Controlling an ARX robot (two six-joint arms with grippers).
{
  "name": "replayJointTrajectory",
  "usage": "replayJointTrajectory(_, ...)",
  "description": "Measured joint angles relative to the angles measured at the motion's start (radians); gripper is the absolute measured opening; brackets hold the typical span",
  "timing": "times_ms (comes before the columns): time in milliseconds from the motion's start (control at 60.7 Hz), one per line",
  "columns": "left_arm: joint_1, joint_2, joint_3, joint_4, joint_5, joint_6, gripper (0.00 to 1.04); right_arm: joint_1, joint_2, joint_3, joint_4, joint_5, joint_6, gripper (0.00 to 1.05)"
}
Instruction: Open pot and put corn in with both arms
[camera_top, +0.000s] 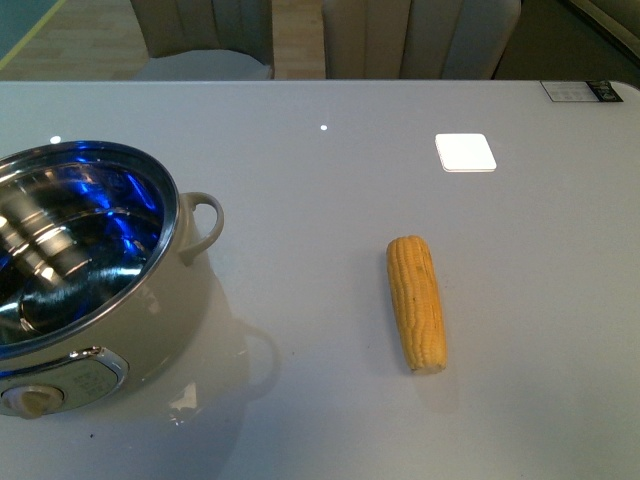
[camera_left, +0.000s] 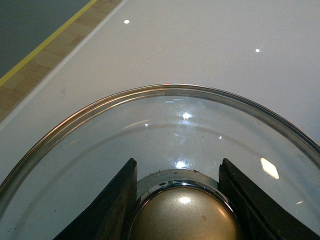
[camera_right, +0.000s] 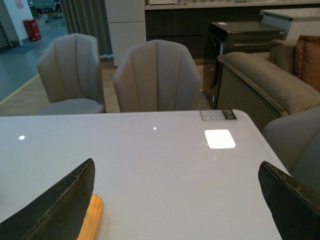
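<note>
Left pincer (camera_left: 178, 167) is clamped on the knob (camera_left: 182, 215), one finger against each side, with the glass lid (camera_left: 165, 107) spreading out beyond it over the white table (camera_left: 210, 45). Right pincer (camera_right: 176, 167) is spread wide and holds nothing; the corn (camera_right: 91, 217) lies on the table well below it. The pot (camera_top: 150, 300) stands uncovered on the left, well apart from the corn.

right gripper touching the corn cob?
Apart. Front view shows the yellow corn cob lying alone on the white table, nothing on it; the right gripper, jaws open, is out of that view.
</note>
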Motion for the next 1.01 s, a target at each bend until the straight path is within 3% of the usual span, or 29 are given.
replayJointTrajectory(725, 0.002, 0.089, 0.078, 0.024, 0.001, -0.011, 0.43, 0.000, 0.000, 0.000, 0.000, 0.000, 0.000, 0.96)
replayJointTrajectory(824, 0.001, 0.089, 0.080, 0.016, -0.011, -0.011, 0.62, 0.000, 0.000, 0.000, 0.000, 0.000, 0.000, 0.96)
replayJointTrajectory(1005, 0.002, 0.060, 0.078, -0.018, -0.037, -0.016, 0.88, 0.000, 0.000, 0.000, 0.000, 0.000, 0.000, 0.96)
